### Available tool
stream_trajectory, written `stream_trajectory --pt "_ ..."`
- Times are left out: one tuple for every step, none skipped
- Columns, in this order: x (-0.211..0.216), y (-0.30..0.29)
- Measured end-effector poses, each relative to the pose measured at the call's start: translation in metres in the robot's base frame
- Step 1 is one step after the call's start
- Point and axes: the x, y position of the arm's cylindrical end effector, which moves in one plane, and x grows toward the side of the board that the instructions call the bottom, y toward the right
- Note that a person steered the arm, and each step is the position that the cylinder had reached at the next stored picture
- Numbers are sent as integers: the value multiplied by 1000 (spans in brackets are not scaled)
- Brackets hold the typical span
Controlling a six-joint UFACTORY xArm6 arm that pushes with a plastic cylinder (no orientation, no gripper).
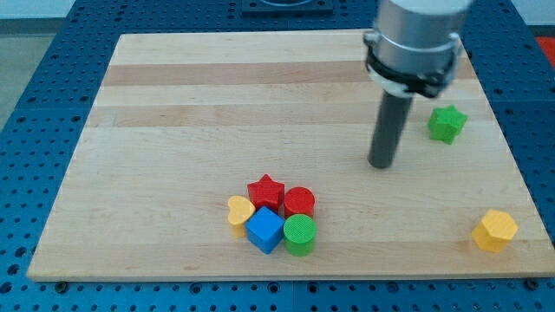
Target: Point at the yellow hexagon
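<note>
1. The worktop (173,130) is pale wood with lengthwise grain bands in lighter and warmer tan.
2. Around it lies a blue perforated surface (35,104) dotted with dark holes.
3. The hexagon (495,230) is yellow.
4. The heart (240,211) is yellow too.
5. One star (447,123) is green; the other star (265,191) is red.
6. The red cylinder (299,201), green cylinder (300,234) and blue cube (265,230) have ribbed tops.
7. My tip (381,164) is dark grey under a silver collar.

Arm upright at view's upper right, my tip (381,164) down

Green star (447,123) at right, red star (265,191), red cylinder (299,201), yellow heart (239,211), blue cube (265,230), green cylinder (300,234) clustered
</note>
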Motion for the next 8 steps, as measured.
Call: stream_trajectory --pt "53 8" --pt "49 18" --pt "40 62" --pt "40 124" --pt "42 193" --pt "64 213" --pt "87 209" --pt "80 208"
